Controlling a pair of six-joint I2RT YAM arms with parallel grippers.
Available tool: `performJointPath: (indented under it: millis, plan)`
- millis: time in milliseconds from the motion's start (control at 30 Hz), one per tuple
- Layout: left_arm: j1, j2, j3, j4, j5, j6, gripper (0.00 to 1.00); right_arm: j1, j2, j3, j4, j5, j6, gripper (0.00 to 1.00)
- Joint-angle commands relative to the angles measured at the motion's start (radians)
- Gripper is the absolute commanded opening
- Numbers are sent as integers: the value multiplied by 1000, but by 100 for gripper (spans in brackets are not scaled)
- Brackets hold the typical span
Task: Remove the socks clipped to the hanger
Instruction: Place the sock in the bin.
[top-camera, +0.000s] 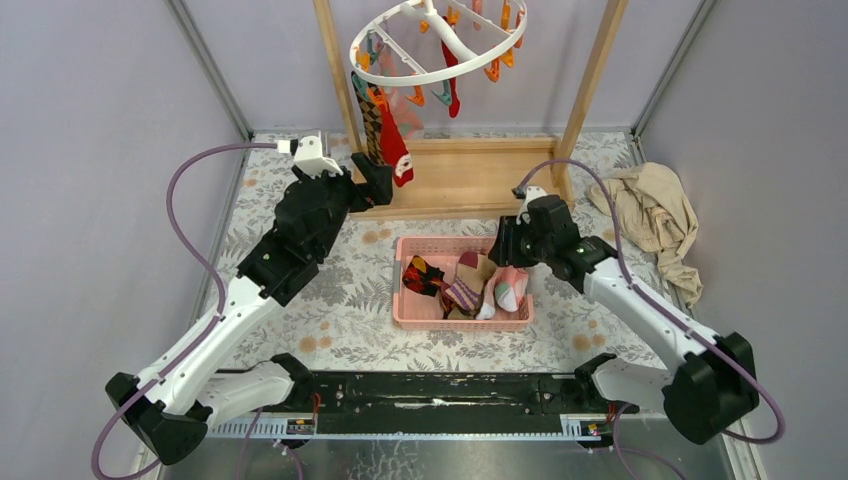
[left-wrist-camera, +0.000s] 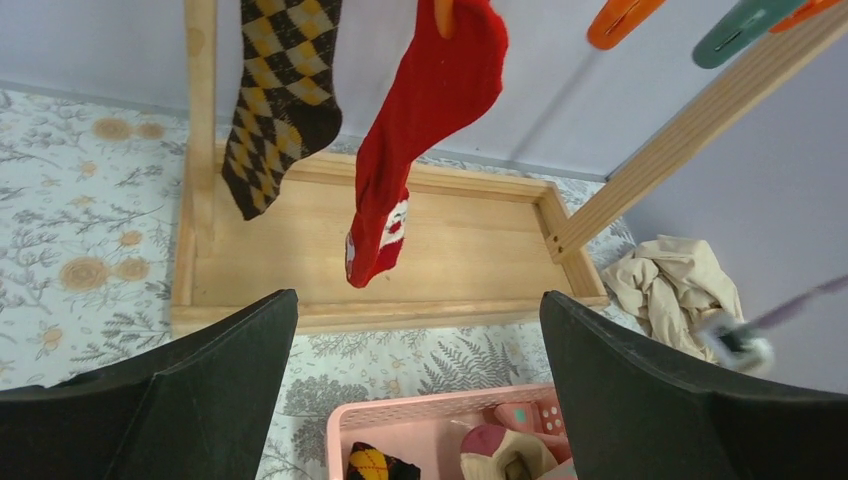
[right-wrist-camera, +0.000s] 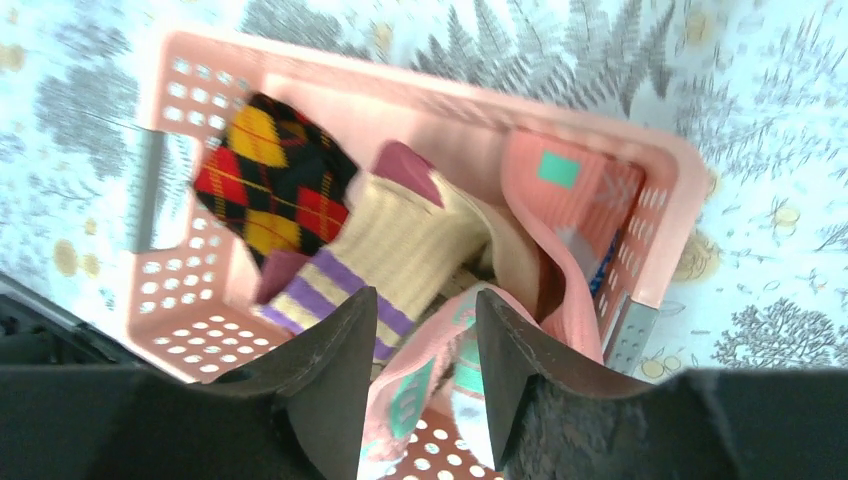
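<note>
The white ring hanger (top-camera: 400, 78) hangs from the wooden frame with orange and teal clips. A red sock (top-camera: 395, 150) (left-wrist-camera: 425, 130) and a brown argyle sock (top-camera: 368, 115) (left-wrist-camera: 280, 95) are still clipped on its left side. My left gripper (top-camera: 375, 180) (left-wrist-camera: 418, 296) is wide open just below and in front of the red sock, holding nothing. My right gripper (top-camera: 505, 250) (right-wrist-camera: 425, 294) hovers over the pink basket (top-camera: 460, 243) (right-wrist-camera: 430, 95). Its jaws are parted, and a pink sock with teal patches (right-wrist-camera: 440, 370) lies in the basket below them.
The basket holds a red-yellow argyle sock (right-wrist-camera: 270, 185), a purple-striped cream sock (right-wrist-camera: 390, 250) and other pink ones. The wooden frame's base tray (top-camera: 460, 175) lies behind the basket. A crumpled beige cloth (top-camera: 650, 210) (left-wrist-camera: 680, 290) sits at the far right.
</note>
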Motion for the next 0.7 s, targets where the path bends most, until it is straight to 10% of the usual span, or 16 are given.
performJointPath:
  millis: [0,667]
  plan:
    - [-5,-31,-21,-20,-97,-21,99,43,-95,102,-83,59,-31,49]
    - [-3,-42,-24,-70,-172,-27,99,156,216,-144,306,18,47,43]
